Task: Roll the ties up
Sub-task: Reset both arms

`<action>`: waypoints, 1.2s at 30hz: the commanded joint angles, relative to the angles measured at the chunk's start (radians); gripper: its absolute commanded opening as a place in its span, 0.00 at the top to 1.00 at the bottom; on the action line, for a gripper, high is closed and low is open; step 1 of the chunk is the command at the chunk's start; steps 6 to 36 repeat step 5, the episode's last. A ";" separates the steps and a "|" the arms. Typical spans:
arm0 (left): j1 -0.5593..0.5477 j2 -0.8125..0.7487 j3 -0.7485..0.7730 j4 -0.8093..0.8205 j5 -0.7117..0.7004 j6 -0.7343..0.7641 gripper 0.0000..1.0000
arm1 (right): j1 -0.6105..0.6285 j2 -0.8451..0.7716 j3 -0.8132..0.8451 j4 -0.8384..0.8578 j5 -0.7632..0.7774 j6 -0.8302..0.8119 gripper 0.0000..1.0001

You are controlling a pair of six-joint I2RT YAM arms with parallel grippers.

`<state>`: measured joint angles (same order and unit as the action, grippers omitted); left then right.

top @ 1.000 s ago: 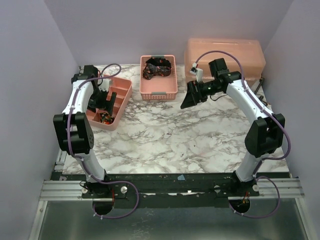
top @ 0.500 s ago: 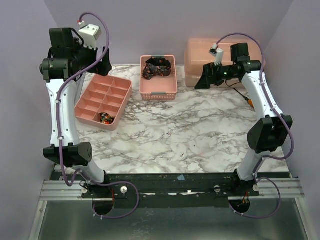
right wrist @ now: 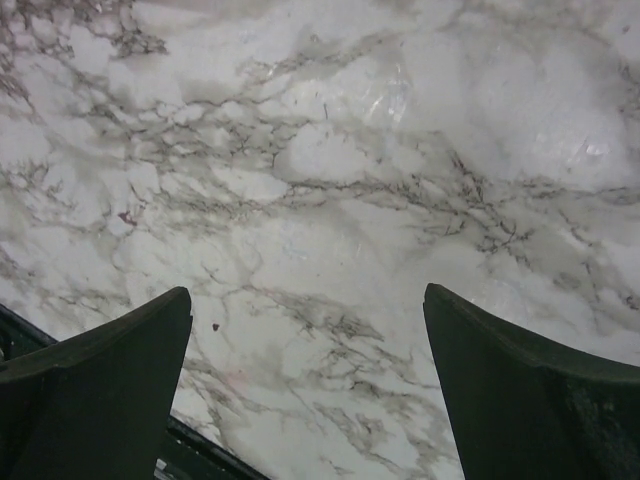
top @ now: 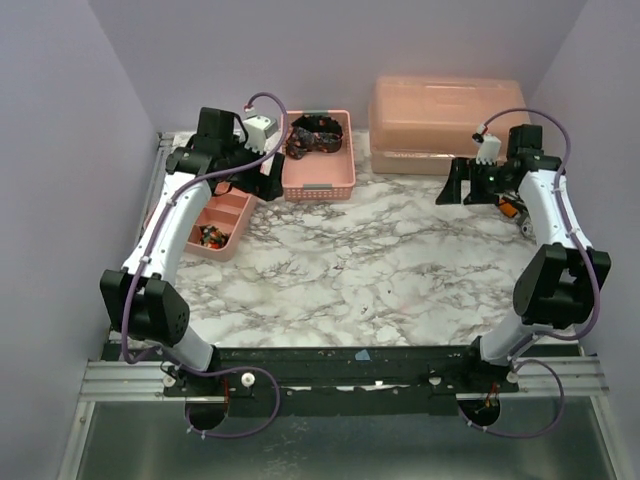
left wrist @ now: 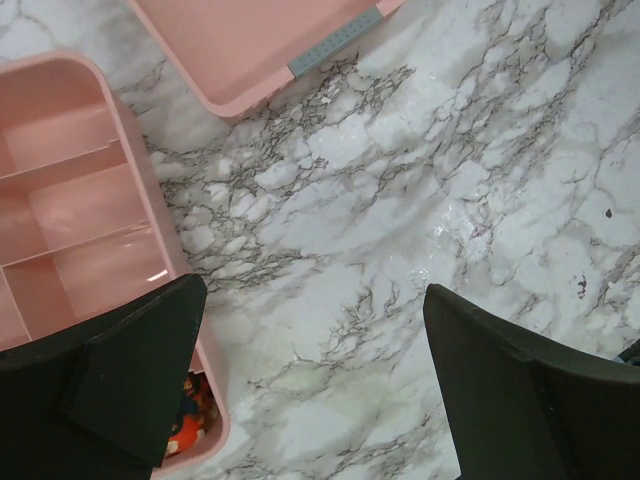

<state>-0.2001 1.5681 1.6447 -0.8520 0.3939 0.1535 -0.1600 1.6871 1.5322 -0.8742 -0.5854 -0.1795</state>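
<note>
Hanging over the grey-veined marble worktop (top: 380, 270), the left tool (top: 266, 182) is raised between the pink divided plastic tray (top: 238, 205) and the pink slatted plastic basket (top: 318, 186); the right tool (top: 455, 187) has swung rightward. Dark printed fabric ties (top: 312, 135) lie heaped in the basket. Left wrist: jaws wide apart, empty, a red-orange flecked tie roll (left wrist: 185, 428) in an end compartment of the tray. Right wrist: jaws wide apart, empty, over marble.
</note>
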 commanded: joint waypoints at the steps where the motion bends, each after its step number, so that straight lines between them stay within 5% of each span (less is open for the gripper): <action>1: -0.001 -0.027 -0.039 0.134 0.007 -0.116 0.02 | 0.010 -0.092 -0.081 0.048 0.039 -0.007 0.00; 36: 0.000 0.000 0.034 0.126 -0.034 -0.094 0.01 | 0.010 -0.097 -0.077 0.056 0.038 -0.003 0.00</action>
